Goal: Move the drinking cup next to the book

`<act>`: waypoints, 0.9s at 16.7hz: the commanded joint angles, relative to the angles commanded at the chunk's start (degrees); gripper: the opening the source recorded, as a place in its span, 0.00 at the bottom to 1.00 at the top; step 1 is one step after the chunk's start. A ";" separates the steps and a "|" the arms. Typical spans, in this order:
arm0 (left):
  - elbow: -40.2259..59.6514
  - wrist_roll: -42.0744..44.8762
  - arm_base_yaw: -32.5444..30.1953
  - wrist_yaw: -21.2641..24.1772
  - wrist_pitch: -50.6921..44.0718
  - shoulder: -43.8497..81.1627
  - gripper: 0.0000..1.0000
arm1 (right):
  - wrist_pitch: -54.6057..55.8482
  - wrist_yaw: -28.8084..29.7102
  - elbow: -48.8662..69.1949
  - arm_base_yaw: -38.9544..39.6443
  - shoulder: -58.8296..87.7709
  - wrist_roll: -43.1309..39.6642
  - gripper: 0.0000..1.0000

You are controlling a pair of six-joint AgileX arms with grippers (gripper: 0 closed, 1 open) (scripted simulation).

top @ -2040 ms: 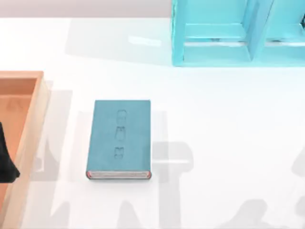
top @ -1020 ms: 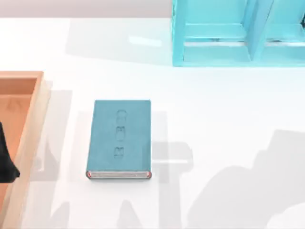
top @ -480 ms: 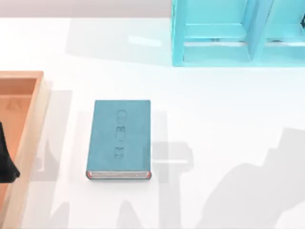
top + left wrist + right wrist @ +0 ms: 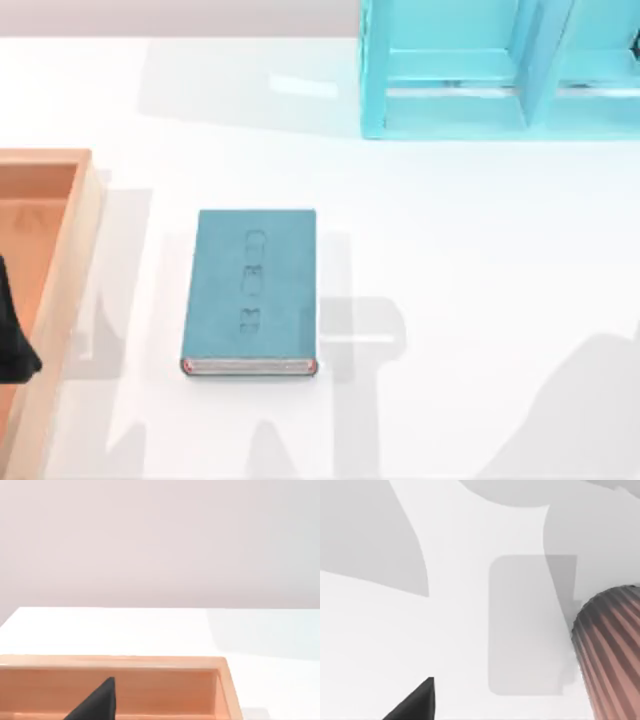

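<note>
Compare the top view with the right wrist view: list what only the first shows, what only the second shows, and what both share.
Top view alone: the book lying flat, a wooden tray at the table's left edge with a dark part of the left arm over it, and a light-blue shelf unit at the back right.

Right wrist view alone: the drinking cup, ribbed and reddish-brown, and a dark fingertip of the right claw.

Both: the white table crossed by grey shadows.

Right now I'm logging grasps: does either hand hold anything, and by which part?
It cannot be told. The drinking cup shows ribbed beside the right hand's fingertip, with no grip visible.
</note>
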 joint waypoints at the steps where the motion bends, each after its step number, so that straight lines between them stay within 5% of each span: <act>1: 0.00 0.00 0.00 0.00 0.00 0.00 1.00 | 0.13 0.00 -0.12 0.00 0.04 0.00 1.00; 4: 0.00 0.00 0.00 0.00 0.00 0.00 1.00 | 0.13 0.00 -0.12 0.00 0.04 0.00 1.00; 15: 0.00 0.00 0.00 0.00 0.00 0.00 1.00 | 0.13 0.00 -0.12 0.00 0.04 0.00 0.17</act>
